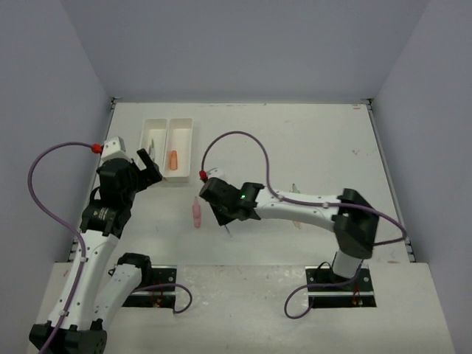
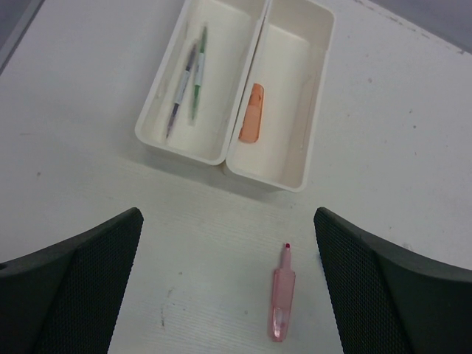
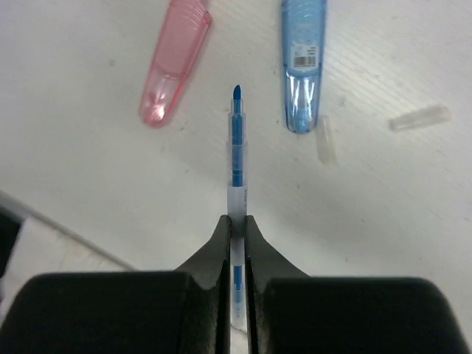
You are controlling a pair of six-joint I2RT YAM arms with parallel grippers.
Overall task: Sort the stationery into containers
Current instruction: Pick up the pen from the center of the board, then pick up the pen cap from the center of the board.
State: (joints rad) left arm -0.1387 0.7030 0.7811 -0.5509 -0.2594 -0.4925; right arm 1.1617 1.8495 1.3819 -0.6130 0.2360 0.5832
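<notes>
Two joined white trays stand at the back left, the left tray [image 1: 151,129] [image 2: 221,81] and the right tray [image 1: 182,133] [image 2: 287,81]. The left tray holds two thin pens [image 2: 184,85]. The right tray holds an orange piece [image 2: 252,122] [image 1: 173,159]. A pink marker [image 2: 282,299] [image 1: 197,214] lies on the table in front of the trays. My left gripper [image 2: 228,287] [image 1: 147,168] is open and empty by the front of the left tray. My right gripper [image 3: 237,221] [image 1: 221,215] is shut on a thin blue pen [image 3: 237,147], just right of the pink marker [image 3: 173,63].
In the right wrist view a blue plastic piece [image 3: 302,66] lies beside the pink marker, with two clear caps [image 3: 324,140] [image 3: 420,118] to its right. In the top view a few small items [image 1: 296,221] lie near the right arm.
</notes>
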